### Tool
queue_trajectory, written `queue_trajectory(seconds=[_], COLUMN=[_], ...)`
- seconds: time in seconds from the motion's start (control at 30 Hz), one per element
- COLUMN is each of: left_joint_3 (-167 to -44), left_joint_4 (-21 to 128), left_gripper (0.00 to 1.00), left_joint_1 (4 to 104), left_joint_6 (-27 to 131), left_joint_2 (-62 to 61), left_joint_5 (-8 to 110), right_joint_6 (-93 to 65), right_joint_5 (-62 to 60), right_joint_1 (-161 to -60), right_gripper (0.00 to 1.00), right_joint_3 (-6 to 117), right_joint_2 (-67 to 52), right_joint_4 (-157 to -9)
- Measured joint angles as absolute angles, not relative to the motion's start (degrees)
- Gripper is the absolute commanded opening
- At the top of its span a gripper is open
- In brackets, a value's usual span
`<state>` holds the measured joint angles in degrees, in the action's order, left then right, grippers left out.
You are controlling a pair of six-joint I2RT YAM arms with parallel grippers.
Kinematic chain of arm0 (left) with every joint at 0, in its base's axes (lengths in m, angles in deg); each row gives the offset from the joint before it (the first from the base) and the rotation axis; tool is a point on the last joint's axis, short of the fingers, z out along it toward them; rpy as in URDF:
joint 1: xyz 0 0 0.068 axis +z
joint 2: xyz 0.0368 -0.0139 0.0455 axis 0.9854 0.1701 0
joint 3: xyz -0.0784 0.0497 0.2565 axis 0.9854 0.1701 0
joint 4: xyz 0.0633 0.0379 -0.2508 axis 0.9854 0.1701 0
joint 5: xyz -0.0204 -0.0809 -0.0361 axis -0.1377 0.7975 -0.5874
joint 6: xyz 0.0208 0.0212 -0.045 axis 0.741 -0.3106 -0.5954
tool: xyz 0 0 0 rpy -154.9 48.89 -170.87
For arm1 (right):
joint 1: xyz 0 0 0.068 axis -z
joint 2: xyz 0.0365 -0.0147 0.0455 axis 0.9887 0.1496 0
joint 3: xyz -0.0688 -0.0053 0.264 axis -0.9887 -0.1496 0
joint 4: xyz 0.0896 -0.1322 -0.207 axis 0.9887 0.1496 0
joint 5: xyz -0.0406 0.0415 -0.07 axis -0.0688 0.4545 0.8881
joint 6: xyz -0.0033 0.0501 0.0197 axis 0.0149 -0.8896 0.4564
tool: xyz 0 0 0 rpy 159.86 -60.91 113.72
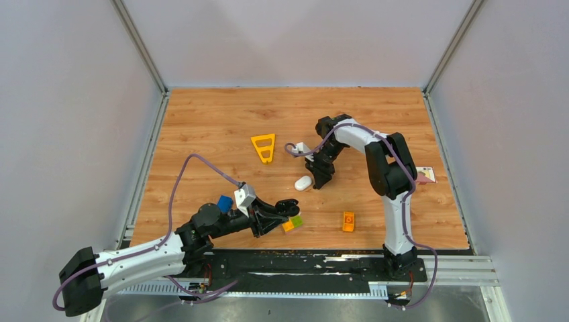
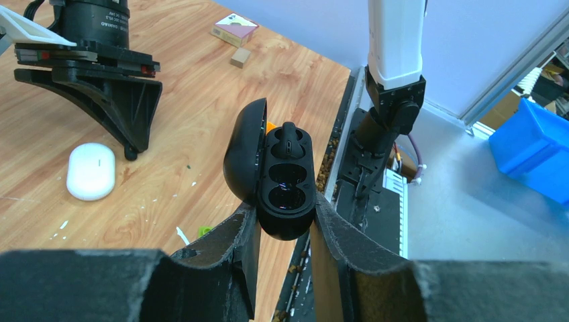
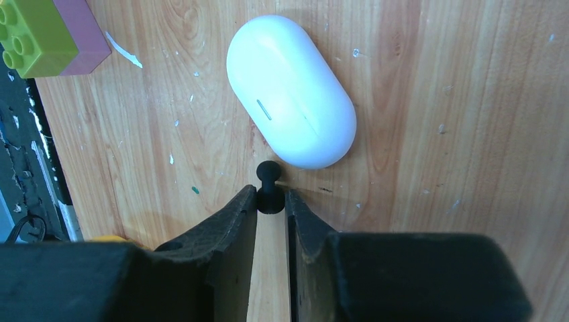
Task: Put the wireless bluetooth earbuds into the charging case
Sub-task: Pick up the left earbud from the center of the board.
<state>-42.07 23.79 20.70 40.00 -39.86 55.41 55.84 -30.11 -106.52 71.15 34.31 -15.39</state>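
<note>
One open black plastic charging case (image 2: 285, 168) is being clamped at the left wrist by the left gripper (image 2: 285, 208), likely ready for buds. At the right wrist, a tiny black earbud (image 3: 269, 176) is being pinched by the right gripper (image 3: 270, 198) beside a white oval case (image 3: 290, 90). From above, a wooden table (image 1: 215, 121) is being boxed by grey walls (image 1: 67, 100).

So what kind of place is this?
Most likely a robotics lab test cell: a wooden table boxed in by plain panel walls, a left arm and a right arm bolted at its near edge, and an orange toy brick lying loose.
</note>
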Motion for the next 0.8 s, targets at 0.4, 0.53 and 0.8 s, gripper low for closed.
queue_trajectory(seconds=[0.4,0.53,0.8], left_joint_3=[-42.1,-42.1,-42.1], left_joint_4=[23.8,23.8,23.8], left_gripper=[0.00,0.00,0.00], left_joint_1=[20.7,20.7,20.7], left_joint_6=[40.0,40.0,39.6], left_joint_2=[-39.9,-39.9,-39.9], left_joint_5=[55.4,55.4,55.4], right_joint_6=[55.8,55.7,55.5], right_joint_5=[-31.2,-31.4,-31.9], right_joint_1=[-106.7,-106.8,-107.3], right_gripper=[0.23,0.24,0.23], right_joint_3=[71.2,71.2,71.2], right_joint_2=[34.3,34.3,34.3], right_joint_4=[-15.6,-15.8,-16.0])
